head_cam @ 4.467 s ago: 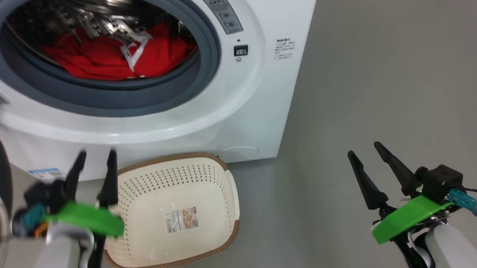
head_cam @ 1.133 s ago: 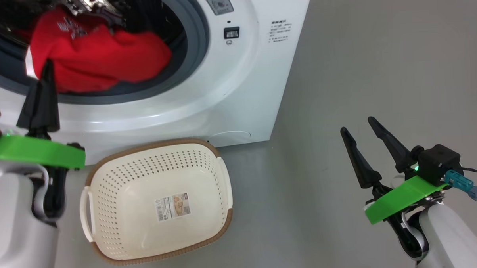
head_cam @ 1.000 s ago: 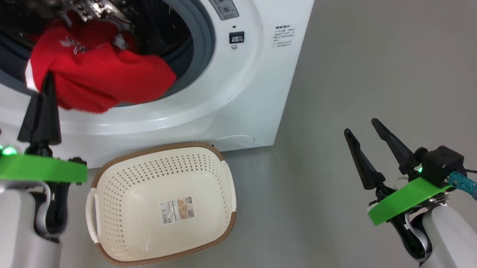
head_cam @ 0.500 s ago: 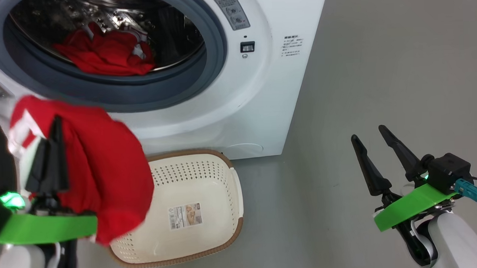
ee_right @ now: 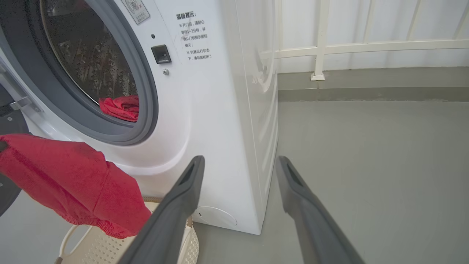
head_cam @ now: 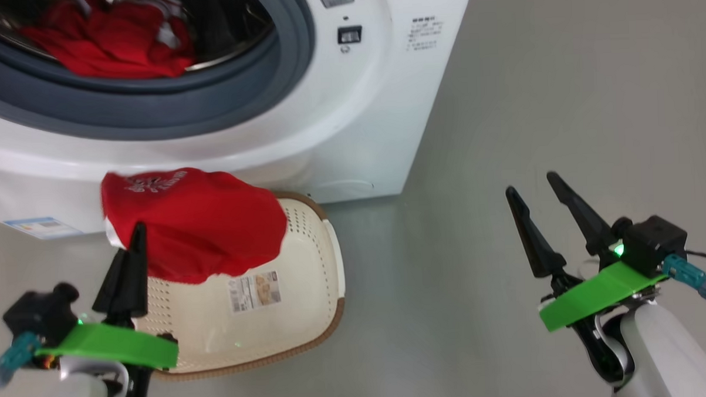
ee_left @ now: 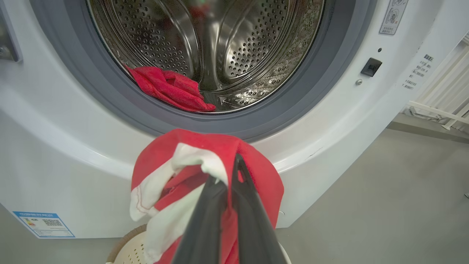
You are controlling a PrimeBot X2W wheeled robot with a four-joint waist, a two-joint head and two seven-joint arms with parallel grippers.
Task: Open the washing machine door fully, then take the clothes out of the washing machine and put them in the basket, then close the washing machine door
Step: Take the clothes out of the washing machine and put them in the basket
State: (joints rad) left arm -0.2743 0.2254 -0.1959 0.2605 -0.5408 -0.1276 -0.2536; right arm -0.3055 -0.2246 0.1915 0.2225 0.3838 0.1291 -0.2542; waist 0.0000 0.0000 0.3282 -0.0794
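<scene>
The washing machine (head_cam: 350, 122) stands with its drum open and red clothes (head_cam: 101, 43) lying inside, also seen as clothes (ee_left: 168, 86) in the left wrist view. My left gripper (head_cam: 138, 229) is shut on a red garment (head_cam: 195, 227) with a white part (ee_left: 190, 161). It hangs over the left half of the cream basket (head_cam: 309, 282) on the floor in front of the machine. My right gripper (head_cam: 530, 183) stands open and empty over the floor to the right. The door's black rim (ee_right: 5, 198) shows at the left edge of the right wrist view.
Grey floor (head_cam: 531, 86) spreads wide to the right of the machine. A white railing (ee_right: 318, 47) runs along the wall behind it. A blue label (head_cam: 34, 227) sits low on the machine's front.
My left gripper has pulled the red garment out of the drum, down and to the right, until it hangs over the basket. The head camera has shifted. The right gripper has stayed open.
</scene>
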